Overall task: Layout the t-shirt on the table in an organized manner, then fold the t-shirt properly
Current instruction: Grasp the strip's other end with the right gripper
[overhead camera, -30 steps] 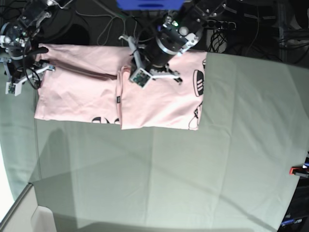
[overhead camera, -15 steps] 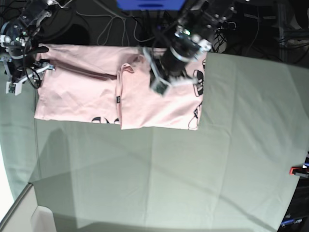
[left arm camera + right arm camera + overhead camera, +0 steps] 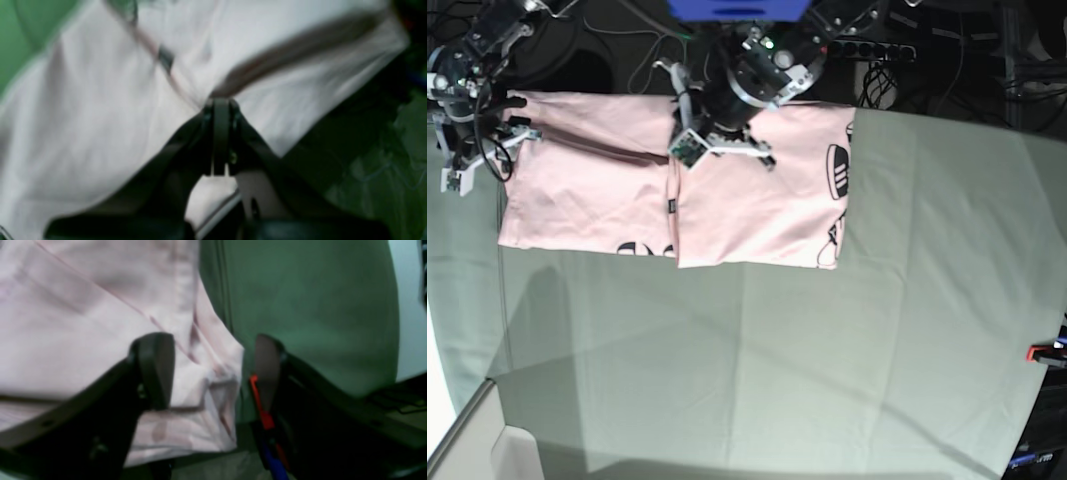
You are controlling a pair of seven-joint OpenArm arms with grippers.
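The pale pink t-shirt (image 3: 757, 200) lies folded along the far edge of the table (image 3: 777, 360), with black print at its right and lower edges. My left arm (image 3: 747, 85) reaches down over the shirt's top middle. In the left wrist view, my left gripper (image 3: 220, 100) is shut, and the t-shirt's (image 3: 100, 116) creases run together at its tip. My right gripper (image 3: 487, 150) is at the shirt's left end. The right wrist view shows the right gripper (image 3: 210, 373) open, with a t-shirt corner (image 3: 217, 390) lying between its black fingers (image 3: 156, 366).
Cables and a power strip (image 3: 887, 50) hang behind the table's far edge, beside a blue object (image 3: 737, 8). A red-orange clamp (image 3: 1042, 352) sits at the right edge. A pale box (image 3: 467, 445) stands at the near left corner.
The left arm swung right over the shirt and has come back left to its top middle; the raised fold there now lies flatter. The right arm stays put, its jaws slightly wider.
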